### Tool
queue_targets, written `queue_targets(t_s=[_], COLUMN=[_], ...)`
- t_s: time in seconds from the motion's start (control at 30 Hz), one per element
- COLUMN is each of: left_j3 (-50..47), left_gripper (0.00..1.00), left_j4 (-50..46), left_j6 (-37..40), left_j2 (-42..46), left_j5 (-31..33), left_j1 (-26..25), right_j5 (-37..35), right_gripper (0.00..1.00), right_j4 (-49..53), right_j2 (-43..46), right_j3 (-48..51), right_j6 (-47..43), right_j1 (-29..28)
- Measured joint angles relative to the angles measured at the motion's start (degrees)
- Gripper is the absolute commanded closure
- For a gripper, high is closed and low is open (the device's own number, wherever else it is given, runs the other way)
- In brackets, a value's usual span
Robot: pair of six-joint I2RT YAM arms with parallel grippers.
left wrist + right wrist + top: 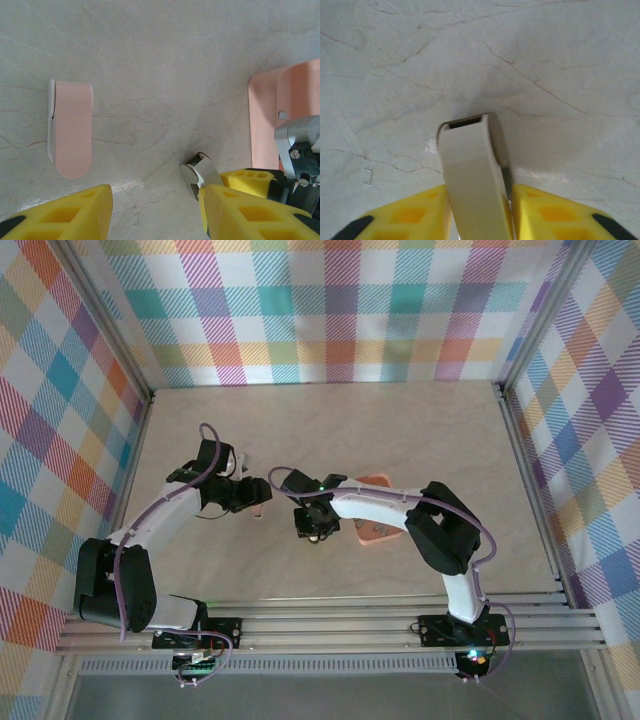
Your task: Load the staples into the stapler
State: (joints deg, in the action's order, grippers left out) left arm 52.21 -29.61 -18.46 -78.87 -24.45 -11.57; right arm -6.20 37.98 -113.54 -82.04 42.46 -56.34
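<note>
My right gripper is shut on the stapler, whose pale whitish top faces the camera and whose open front end points away over the table. From the left wrist view the stapler's metal nose pokes out beside my left gripper's right finger. My left gripper stands open with only bare table between its fingers. Seen from above, the left gripper and the right gripper are close together mid-table. A small grey bit, perhaps one of the staples, lies in the salmon tray.
A white-and-pink mini stapler lies flat on the table ahead of my left gripper. The salmon tray sits under the right arm's forearm. A tiny loose wire staple lies on the marble surface. Plaid walls enclose the table.
</note>
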Motion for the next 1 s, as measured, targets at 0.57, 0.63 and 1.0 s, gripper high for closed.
queue_targets(t_s=[0.57,0.63,1.0], left_j3=[-0.11,-0.11,-0.11], left_gripper=[0.45,0.45,0.41], left_j4=[0.04,0.2,2.69], left_j6=[-0.04,-0.22,-0.63], left_j2=[1.46,1.36,-5.7], left_j5=[2.93,3.21,3.85], left_j1=[2.23,2.86,3.91], right_j5=[-3.96,-3.91,-4.17], right_gripper=[0.75,0.74,0.45], right_j4=[-1.49,-1.7,-2.36], right_j2=[-3.8,-5.2,-8.92], right_j3=[-9.25,-10.69,-13.25], right_j6=[0.35,0.35,0.68], right_j1=[2.03,2.51,4.11])
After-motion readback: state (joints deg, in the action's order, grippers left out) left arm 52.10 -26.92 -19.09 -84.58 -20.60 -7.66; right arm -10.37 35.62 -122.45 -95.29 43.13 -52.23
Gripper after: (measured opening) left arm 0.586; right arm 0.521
